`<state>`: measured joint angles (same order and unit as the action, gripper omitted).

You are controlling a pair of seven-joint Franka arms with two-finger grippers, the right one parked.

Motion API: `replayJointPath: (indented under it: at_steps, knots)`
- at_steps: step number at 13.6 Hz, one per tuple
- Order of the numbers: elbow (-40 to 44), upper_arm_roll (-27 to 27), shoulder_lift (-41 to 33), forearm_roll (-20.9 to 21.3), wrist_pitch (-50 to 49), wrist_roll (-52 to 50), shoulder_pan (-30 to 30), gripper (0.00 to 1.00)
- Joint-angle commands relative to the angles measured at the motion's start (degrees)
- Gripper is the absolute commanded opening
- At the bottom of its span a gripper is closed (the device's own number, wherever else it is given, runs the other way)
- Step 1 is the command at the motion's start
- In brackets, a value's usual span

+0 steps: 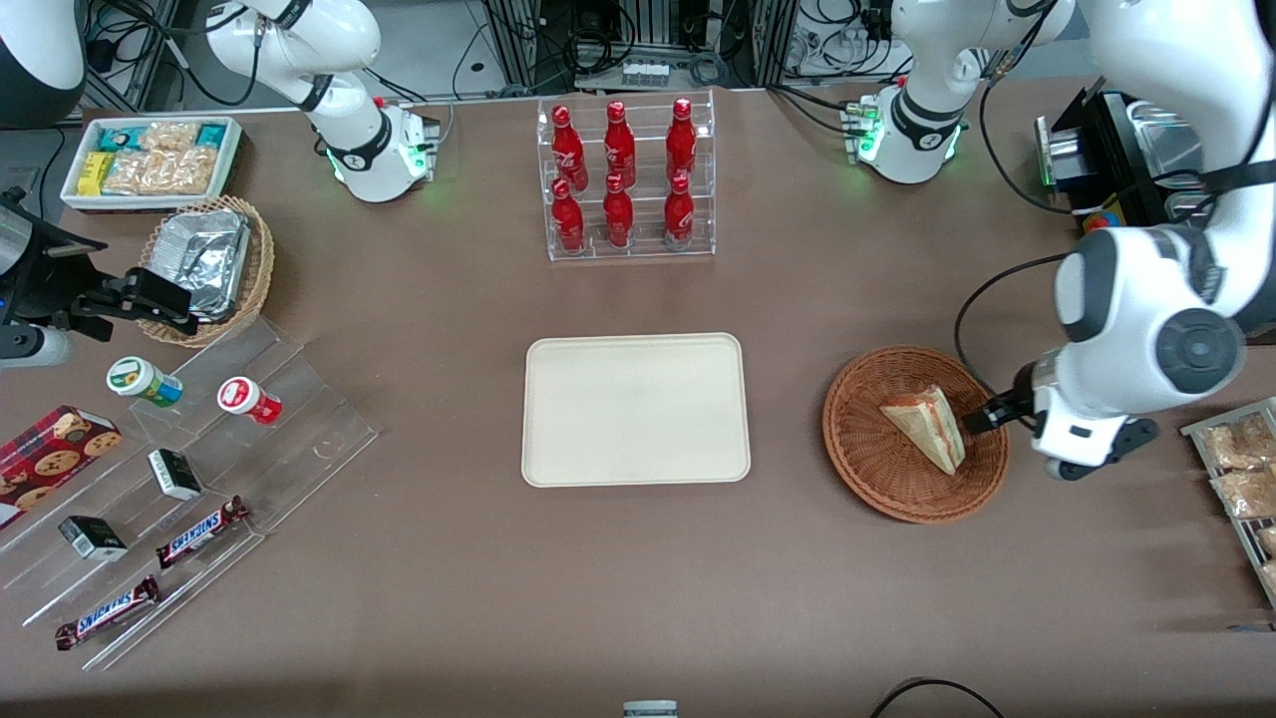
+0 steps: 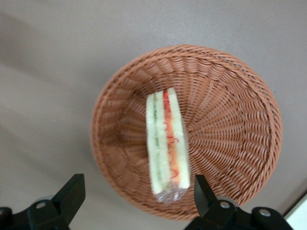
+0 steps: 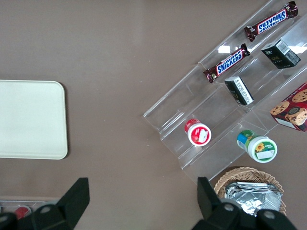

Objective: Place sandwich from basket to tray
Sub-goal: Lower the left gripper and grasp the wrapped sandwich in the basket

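Note:
The sandwich, a pale wedge in clear wrap with red and green filling, lies in the reddish-brown woven basket toward the working arm's end of the table. My left gripper hangs over the basket's rim, beside the sandwich. In the left wrist view the gripper is open, its black fingers spread wide with the sandwich's wrapped tip and the basket rim between them, untouched. The cream-white tray lies bare at mid-table, beside the basket.
An acrylic rack of red bottles stands farther from the camera than the tray. Toward the parked arm's end are a stepped acrylic stand with snacks, a small wicker basket of foil containers and a white snack bin. Snack packets lie at the working arm's end.

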<state>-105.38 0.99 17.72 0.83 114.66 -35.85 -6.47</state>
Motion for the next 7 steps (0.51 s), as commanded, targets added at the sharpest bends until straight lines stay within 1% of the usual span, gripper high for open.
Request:
replayJointPath:
  at_steps: [1, 7]
  knots:
    - [-5.9, 0.2, -1.6, 0.0, 6.5, -6.1, -2.7, 1.00]
    - [-12.8, 0.3, -0.9, 0.5, 16.7, -7.4, -3.3, 1.00]
